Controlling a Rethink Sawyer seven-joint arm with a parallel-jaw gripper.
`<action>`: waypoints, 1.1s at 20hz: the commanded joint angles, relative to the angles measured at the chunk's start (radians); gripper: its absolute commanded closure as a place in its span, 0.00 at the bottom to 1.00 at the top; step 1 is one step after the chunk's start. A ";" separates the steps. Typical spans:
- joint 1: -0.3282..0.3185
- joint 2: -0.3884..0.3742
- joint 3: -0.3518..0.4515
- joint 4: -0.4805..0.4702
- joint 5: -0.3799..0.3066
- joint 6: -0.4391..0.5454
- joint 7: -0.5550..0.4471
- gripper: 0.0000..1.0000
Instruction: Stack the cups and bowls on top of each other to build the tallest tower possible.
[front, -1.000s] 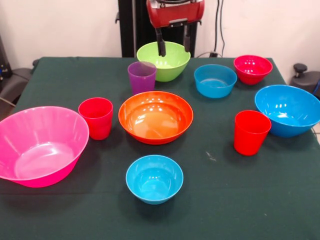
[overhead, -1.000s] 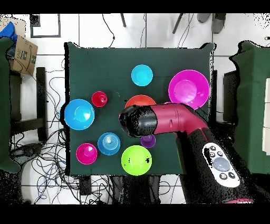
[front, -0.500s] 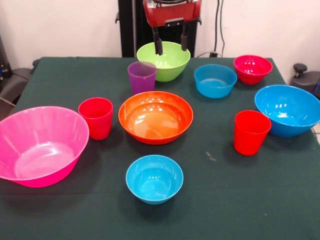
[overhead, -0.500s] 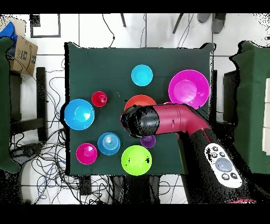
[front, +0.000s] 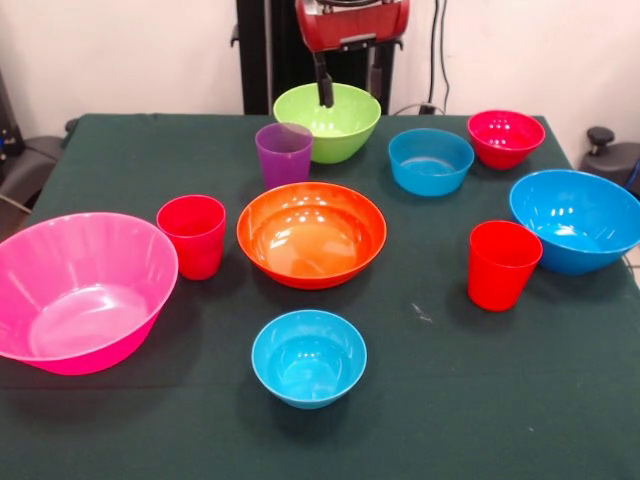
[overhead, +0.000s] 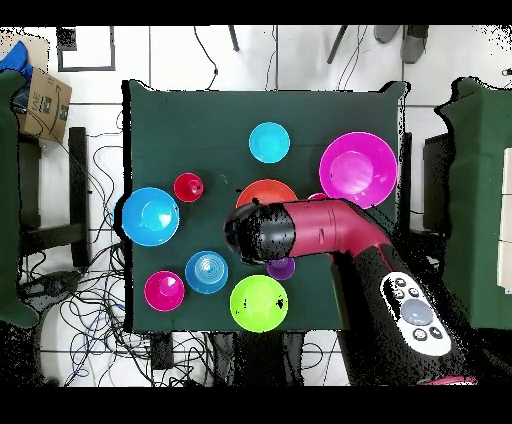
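Nothing is stacked: on the green surface (front: 520, 400) a small blue bowl (front: 308, 357) sits nearest, with the large pink bowl (front: 78, 290) at the left, the orange bowl (front: 311, 234) in the middle between two red cups (front: 192, 235), and the purple cup (front: 284, 153) just beyond. Farthest back, the glossy lime green bowl (front: 327, 121) lies beyond the pincer (front: 349, 83), whose fingers hang apart and empty.

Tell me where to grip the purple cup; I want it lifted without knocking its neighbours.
Probably pinch the purple cup across its rim, one finger inside, coming straight down. It stands upright, mouth open, and the lime green bowl sits close beside it, so a sideways approach looks cramped. The end effector hangs above, open.
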 joint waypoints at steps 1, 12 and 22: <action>0.048 0.020 -0.007 0.091 -0.105 -0.068 -0.003 0.00; 0.047 0.074 0.012 0.120 -0.141 -0.143 -0.024 0.00; -0.048 0.106 0.145 0.084 -0.094 -0.082 -0.154 0.00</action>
